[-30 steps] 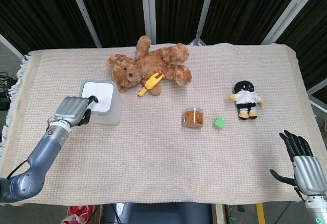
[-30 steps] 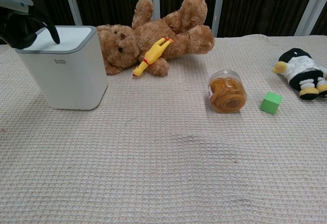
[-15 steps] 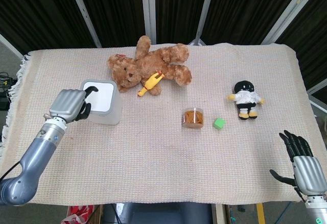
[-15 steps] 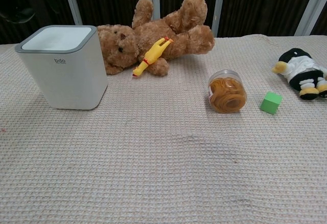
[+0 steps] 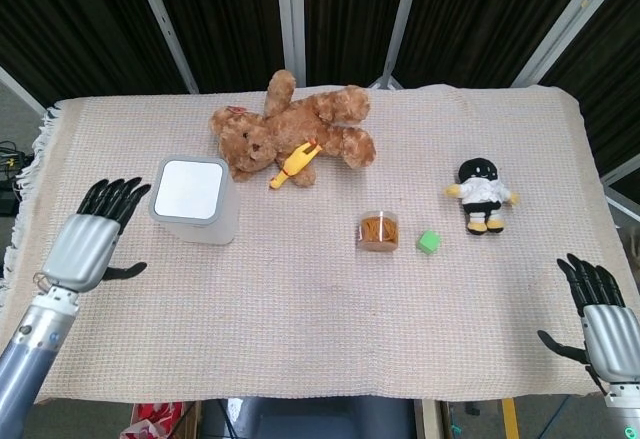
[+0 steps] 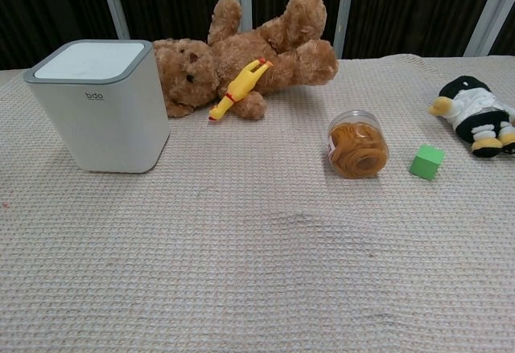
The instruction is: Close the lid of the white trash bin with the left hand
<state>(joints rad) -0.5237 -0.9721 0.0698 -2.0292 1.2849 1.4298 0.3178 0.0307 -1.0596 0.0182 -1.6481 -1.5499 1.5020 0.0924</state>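
While its fingers spread wide and hold nothing, the left hand hangs just left of the white bin, whose lid lies flat. Far right, the right hand is spread too, empty.

The left hand has pulled off the white trash bin (lid flat), fingers now spread.

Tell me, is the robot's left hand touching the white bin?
Apart. The head view shows bare cloth between the left hand and the white bin.
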